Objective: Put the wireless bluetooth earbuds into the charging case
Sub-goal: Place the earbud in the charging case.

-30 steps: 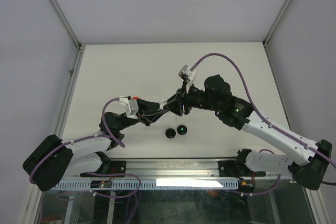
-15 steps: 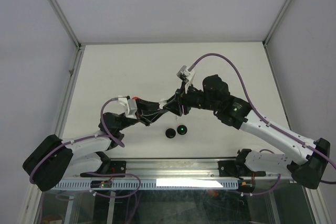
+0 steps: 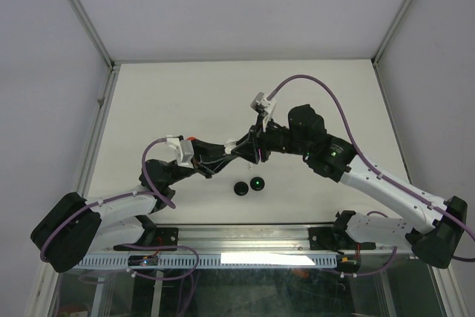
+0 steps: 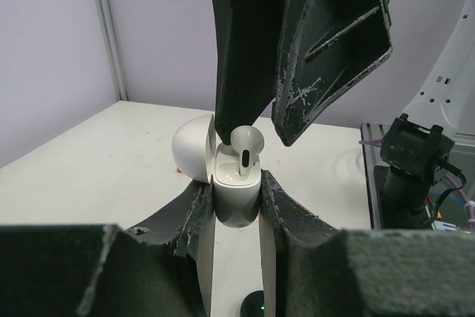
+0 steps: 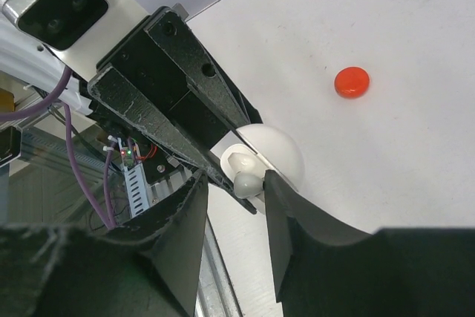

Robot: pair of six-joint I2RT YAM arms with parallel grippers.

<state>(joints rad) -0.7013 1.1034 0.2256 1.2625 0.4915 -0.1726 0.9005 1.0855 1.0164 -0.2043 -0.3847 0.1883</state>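
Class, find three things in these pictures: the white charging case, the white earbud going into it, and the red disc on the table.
charging case [image 4: 236, 200], left wrist view, front of its body.
white earbud [image 4: 245, 141], left wrist view, its rounded head.
red disc [image 5: 352, 82], right wrist view, its top face.

White case and bud, black grippers, pale table.

We see a glossy white charging case [image 4: 236, 191] with a white earbud [image 4: 244, 146] marked by a dark slit, matte black fingers [image 4: 297, 42] scuffed pale, one red disc [image 5: 351, 82], two black discs [image 3: 249, 185], one showing a green dot, purple cables [image 3: 326, 98], and an off-white table [image 3: 185, 94].
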